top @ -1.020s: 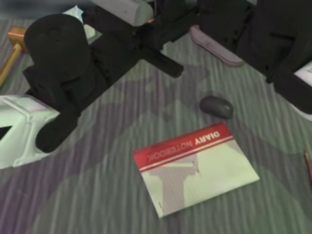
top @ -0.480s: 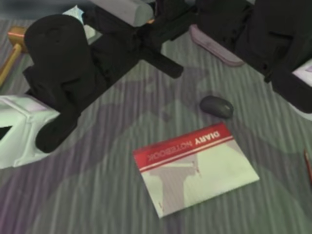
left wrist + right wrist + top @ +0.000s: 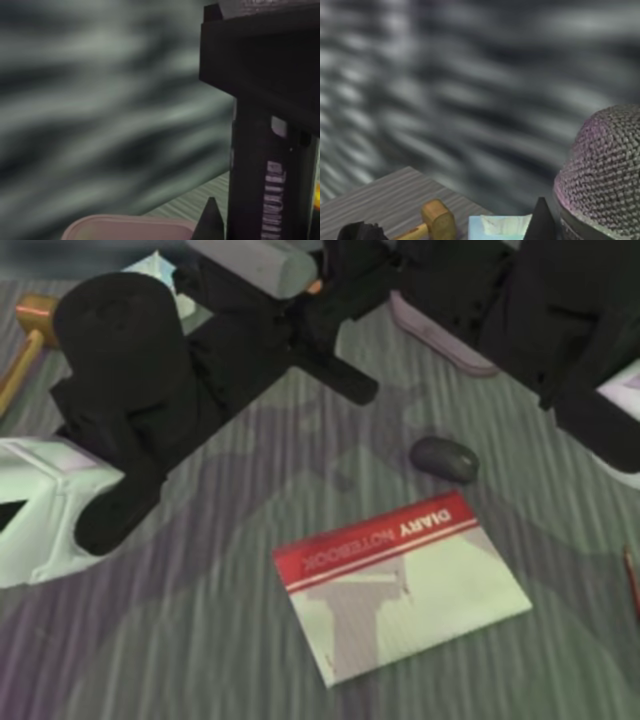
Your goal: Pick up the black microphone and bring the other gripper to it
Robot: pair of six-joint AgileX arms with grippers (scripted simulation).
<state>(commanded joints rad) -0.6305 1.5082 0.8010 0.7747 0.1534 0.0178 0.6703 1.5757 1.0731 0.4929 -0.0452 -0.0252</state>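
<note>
light: dim, even, greenish-grey over the table (image 3: 200, 640)
shadows: soft dark arm shapes fall across the table and the notebook (image 3: 400, 580)
blur: backdrops in both wrist views smeared into streaks
focus: the black microphone (image 3: 602, 170) mesh head crisp
glare: none

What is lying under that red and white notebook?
Only the striped grey table shows around the diary notebook, which lies flat on it. Whatever might sit beneath is covered. The dark mouse lies apart, beside it.
</note>
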